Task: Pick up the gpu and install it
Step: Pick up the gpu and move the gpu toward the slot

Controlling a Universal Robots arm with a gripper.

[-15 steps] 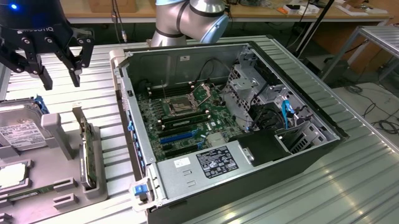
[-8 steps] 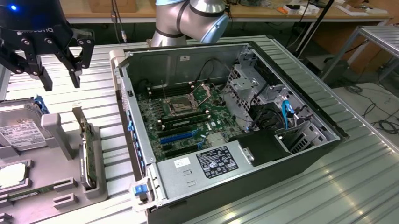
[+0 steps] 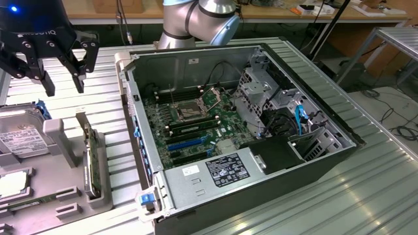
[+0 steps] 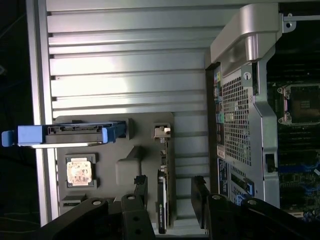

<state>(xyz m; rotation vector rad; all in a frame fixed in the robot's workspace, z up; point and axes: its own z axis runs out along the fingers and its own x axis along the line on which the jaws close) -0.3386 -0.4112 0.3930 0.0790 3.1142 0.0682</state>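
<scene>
The gpu stands on edge in a slot of the grey holder at the exterior view's left, its green board and silver bracket showing. My gripper hangs open well above the table, over the holder and apart from the card. In the wrist view the gpu is edge-on, with its bracket end farther off. My gripper is open, its black fingers on either side of the card's line. The open computer case lies beside the holder, and blue slots show on the motherboard.
A silver hard drive with blue rails sits in the holder, with a CPU chip and a narrow RAM stick nearby. The arm's base rises behind the case. Everything rests on a ribbed metal table.
</scene>
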